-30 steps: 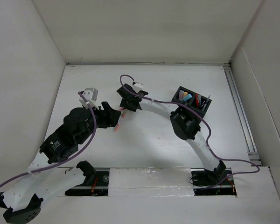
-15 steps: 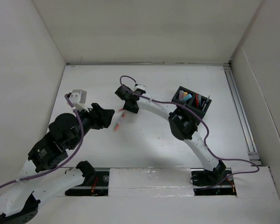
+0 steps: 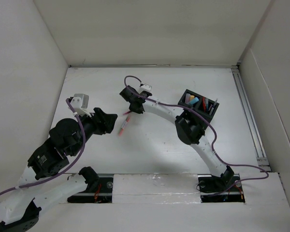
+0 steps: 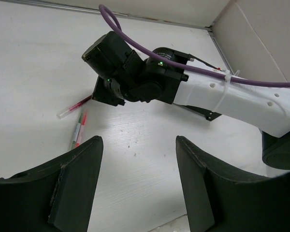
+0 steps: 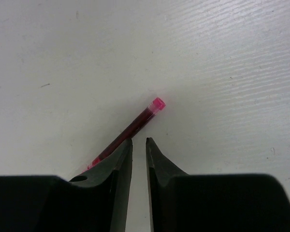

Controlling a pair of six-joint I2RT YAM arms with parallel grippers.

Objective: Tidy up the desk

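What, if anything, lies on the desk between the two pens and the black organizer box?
No loose object shows. Only the right arm's own forearm spans that stretch above the desk, from the pens toward the organizer box; what it covers is hidden.

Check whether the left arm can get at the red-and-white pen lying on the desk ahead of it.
Probably yes. The red-and-white pen lies bare on the desk ahead of the open left gripper, nothing between them. The right gripper sits over the other red pen just beyond, so the arms may crowd.
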